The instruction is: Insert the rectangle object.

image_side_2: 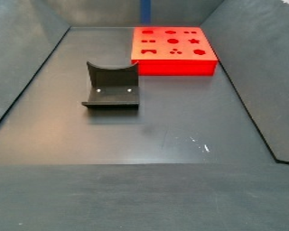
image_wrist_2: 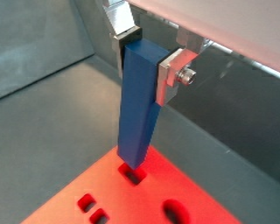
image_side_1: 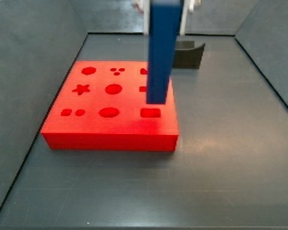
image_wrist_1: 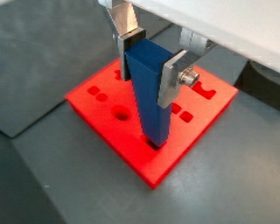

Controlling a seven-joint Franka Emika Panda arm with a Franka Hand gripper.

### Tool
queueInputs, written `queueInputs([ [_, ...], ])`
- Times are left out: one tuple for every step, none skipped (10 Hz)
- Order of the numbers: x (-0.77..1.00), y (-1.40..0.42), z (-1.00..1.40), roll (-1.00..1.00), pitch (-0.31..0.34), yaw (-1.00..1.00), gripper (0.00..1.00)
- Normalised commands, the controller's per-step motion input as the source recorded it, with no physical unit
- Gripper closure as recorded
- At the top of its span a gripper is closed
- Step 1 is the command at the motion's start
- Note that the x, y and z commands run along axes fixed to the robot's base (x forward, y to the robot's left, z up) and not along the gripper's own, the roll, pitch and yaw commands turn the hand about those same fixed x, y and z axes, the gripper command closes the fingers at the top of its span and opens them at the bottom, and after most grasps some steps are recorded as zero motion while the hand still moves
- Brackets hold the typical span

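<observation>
Floor (image_side_2: 135, 144): dark grey, walled on its sides.
Red block (image_side_1: 98, 112): flat on the floor, its top cut with shaped holes.
Fixture (image_side_2: 111, 86): stands well apart from the red block.
Blue bar (image_wrist_2: 137, 105): upright, lower end at a rectangular hole (image_wrist_2: 134, 174) in the block.
Gripper (image_wrist_1: 149, 54): above the block, silver fingers (image_wrist_1: 174, 77) clamped on the bar's upper end.

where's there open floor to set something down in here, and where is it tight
Open: the wide dark floor on the near side of the fixture in a side view. Tight: the far end, where the red block sits by the back wall and the gripper holds the blue bar upright above it.
</observation>
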Motion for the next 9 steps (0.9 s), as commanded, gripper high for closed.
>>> queueInputs([
  [0.0, 0.0, -0.04, 0.0, 0.0, 0.0, 1.0],
  [-0.26, 0.0, -0.42, 0.06, -0.087, 0.0, 1.0],
  [-0.33, 0.03, -0.37, 0.0, -0.099, 0.0, 1.0],
  [-0.26, 0.04, -0.13, 0.0, -0.051, 0.0, 1.0],
  [0.0, 0.0, 0.0, -0.01, 0.0, 0.0, 1.0],
  [0.0, -0.17, -0.07, -0.08, -0.021, 0.03, 1.0],
  [0.0, -0.24, -0.16, -0.13, -0.026, 0.06, 1.0],
  [0.0, -0.11, -0.21, -0.21, -0.043, 0.02, 1.0],
  [0.0, -0.02, -0.34, -0.27, -0.064, 0.0, 1.0],
])
